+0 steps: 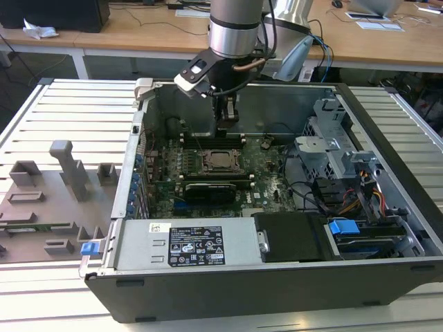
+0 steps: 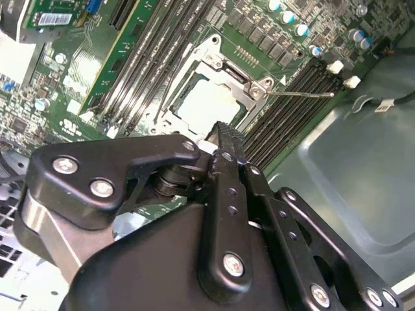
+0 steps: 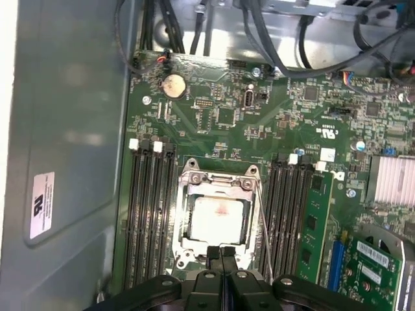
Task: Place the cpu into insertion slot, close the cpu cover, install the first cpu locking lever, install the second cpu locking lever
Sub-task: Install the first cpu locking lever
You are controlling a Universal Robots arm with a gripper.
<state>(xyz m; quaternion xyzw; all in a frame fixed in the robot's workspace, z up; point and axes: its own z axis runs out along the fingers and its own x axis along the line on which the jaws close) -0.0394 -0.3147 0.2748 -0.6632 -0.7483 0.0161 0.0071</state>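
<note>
The gripper (image 3: 220,254) has its two black fingers pressed together with nothing between them, tips aimed down at the motherboard. Just ahead of the tips lies the cpu (image 3: 217,219), its pale top flat and square in the insertion slot (image 1: 207,161). Whether the tips touch the socket's near edge I cannot tell. The cpu cover (image 3: 219,176) is down over the chip, its silvery frame ringing it so that the top shows through the cut-out.

A thin wire locking lever (image 3: 263,220) runs just beside the frame on one side; in the second wrist view its free end slants out over the memory slots (image 3: 146,214). These long black slots flank the socket on both sides.

Farther from the gripper sit a coin battery (image 3: 173,85), a finned heatsink (image 3: 392,178) and a bundle of black cables (image 3: 259,32).

In the exterior view the arm (image 1: 234,28) reaches down into the open computer case (image 1: 387,138), with the gripper hanging over the socket. Past the socket lies a black card (image 1: 211,190), then the power supply (image 1: 187,242). Close by, outside the case, a grey fixture board (image 1: 48,200) rests on the slatted table (image 1: 76,104).
</note>
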